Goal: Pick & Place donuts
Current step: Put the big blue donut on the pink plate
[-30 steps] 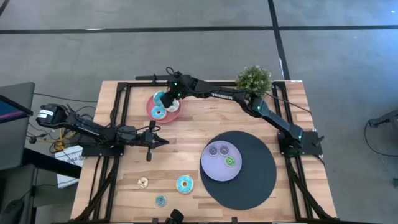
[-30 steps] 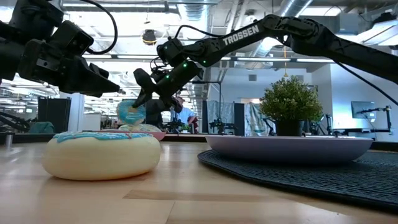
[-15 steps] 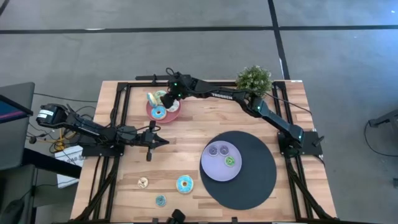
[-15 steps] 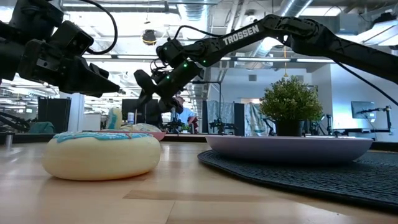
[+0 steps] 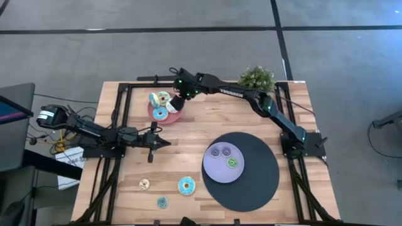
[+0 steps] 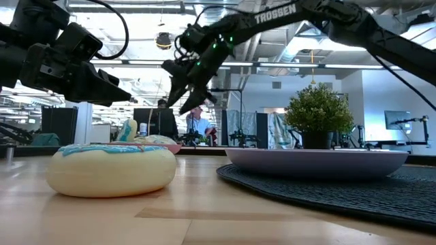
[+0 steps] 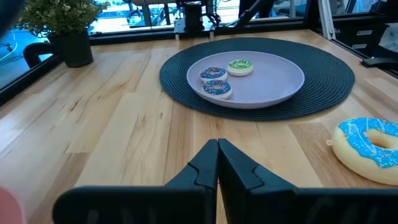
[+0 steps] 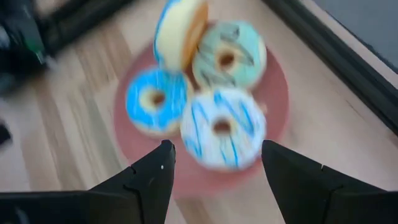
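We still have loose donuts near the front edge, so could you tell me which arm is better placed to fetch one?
Probably the left: its shut tool is nearer the teal donut than the open right tool above the pink plate.

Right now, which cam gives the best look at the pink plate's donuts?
Right wrist view: the pink plate fills it, four donuts countable, one donut on edge leaning on the others. High view shows the plate small, partly under the open right gripper. Low view sees its rim and some donuts side-on. Left wrist view misses it.

Overhead straight down on whole table (image 5: 251,119); level from tabletop toward room; wrist views close along fingers. Pink plate (image 5: 174,117) shared by all four views.
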You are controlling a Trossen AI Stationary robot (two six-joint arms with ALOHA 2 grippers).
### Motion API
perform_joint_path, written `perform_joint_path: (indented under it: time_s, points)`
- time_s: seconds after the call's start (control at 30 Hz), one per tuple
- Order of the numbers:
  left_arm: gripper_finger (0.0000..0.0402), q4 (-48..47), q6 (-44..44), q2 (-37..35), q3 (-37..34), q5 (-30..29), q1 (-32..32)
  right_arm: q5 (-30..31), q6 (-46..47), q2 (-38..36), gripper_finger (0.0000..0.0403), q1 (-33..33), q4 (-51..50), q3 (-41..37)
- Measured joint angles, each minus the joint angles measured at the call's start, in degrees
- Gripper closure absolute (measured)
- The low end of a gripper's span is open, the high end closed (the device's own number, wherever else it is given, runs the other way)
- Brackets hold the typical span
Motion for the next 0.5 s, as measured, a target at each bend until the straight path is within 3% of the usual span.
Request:
perform_joint_path:
  time_s: [0.13,0.27,0.37,0.5]
  points:
    - [0.0401,-0.02,0.00,0.00,0.00,0.00,0.02,6.57,-2.46,-2.38,0.0172,2.44,-6.33,-1.03]
    - [0.0401,-0.02,-0.01,0.00,0.00,0.05,0.02,10.96,-3.22,-7.19,0.0172,5.46,-8.11,-7.91]
    - [0.0401,-0.02,-0.02,0.00,0.00,0.09,0.00,13.82,-1.65,-13.21,0.0172,7.53,-5.95,-17.91]
    - [0.0401,0.25,-0.04,0.00,-0.02,0.06,0.00,14.96,3.19,-24.40,0.0172,10.39,2.56,-36.97]
